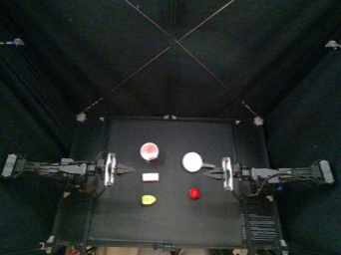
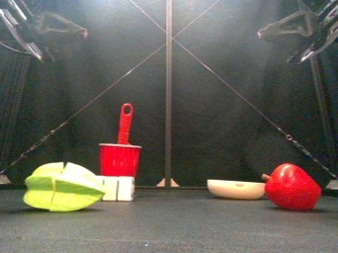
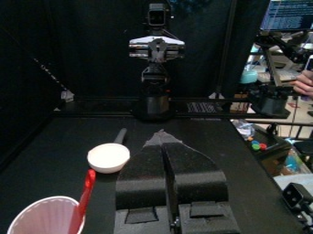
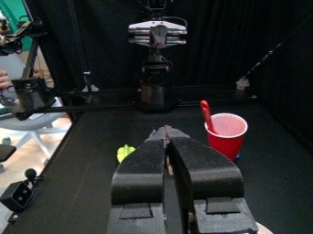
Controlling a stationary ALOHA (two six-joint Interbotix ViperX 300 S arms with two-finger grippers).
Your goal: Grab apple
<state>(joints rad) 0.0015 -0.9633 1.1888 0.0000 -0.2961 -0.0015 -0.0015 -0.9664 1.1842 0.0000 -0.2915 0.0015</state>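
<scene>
From high above, the two arms are resting at the table's (image 1: 127, 204) left and right edges, the left claw (image 1: 110, 171) and right claw (image 1: 226, 173) both well apart from the apple (image 1: 194, 193), which is lying on the right half toward the near side. A yellow item (image 1: 148, 199) is sitting to its left, a white block (image 1: 151, 178) beyond that, with a red cup (image 1: 150, 151) and a white bowl (image 1: 193, 159) farther back.

From table height, the apple (image 2: 292, 187) is sitting untouched at the near right, just beside the bowl (image 2: 236, 188); both arms are hanging high at the top corners.

Through the left wrist camera, the left claw (image 3: 167, 146) is showing its jaws pressed together, holding nothing.

Through the right wrist camera, the right claw (image 4: 167, 139) is likewise pressed together and empty, and the apple is not showing there.

By my reckoning nothing is done yet: the reach, the opening and the pinch are all still to come.
</scene>
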